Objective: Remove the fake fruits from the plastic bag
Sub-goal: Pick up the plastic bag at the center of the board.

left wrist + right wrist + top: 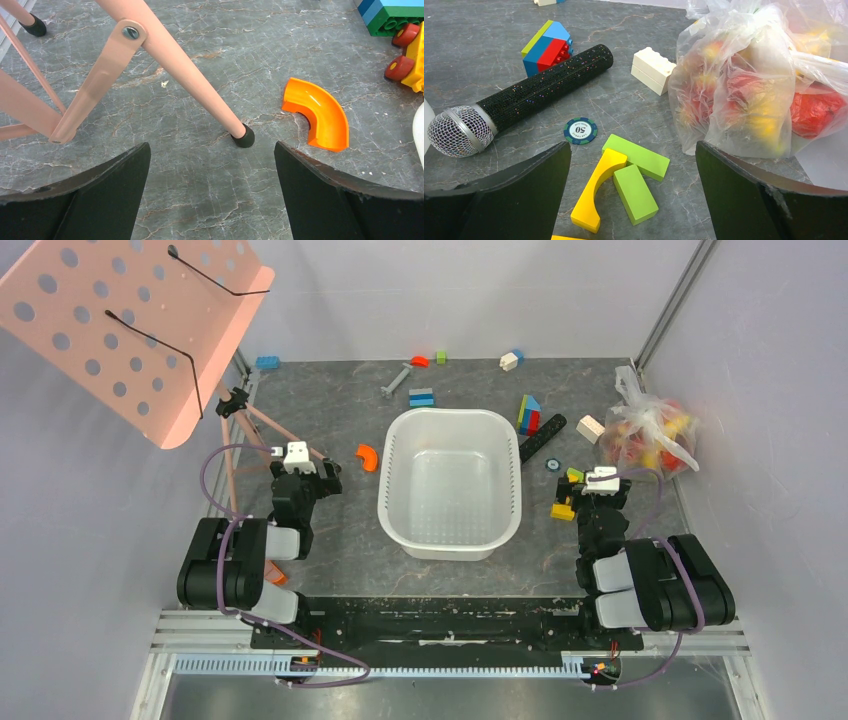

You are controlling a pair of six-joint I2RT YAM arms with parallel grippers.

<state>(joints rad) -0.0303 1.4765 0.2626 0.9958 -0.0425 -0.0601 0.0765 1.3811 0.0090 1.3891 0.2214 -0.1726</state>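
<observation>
The clear crinkly plastic bag [650, 433] lies at the table's right edge, and red and yellow fake fruits [672, 440] show through its film. In the right wrist view the plastic bag [754, 80] fills the upper right, with the fake fruits [744, 95] blurred inside it. My right gripper [633, 190] stands open just short of the bag, over green and yellow blocks, with nothing between its jaws. My left gripper [212, 192] is open too, far from the bag on the table's left, above bare tabletop.
A white perforated basin [398, 455] sits mid-table. Beside my right gripper lie a black microphone [524, 102], a poker chip [580, 130], a cream brick [651, 70] and stacked coloured bricks [546, 47]. A pink stand's leg [180, 65] and an orange curved piece [320, 115] lie ahead of my left gripper.
</observation>
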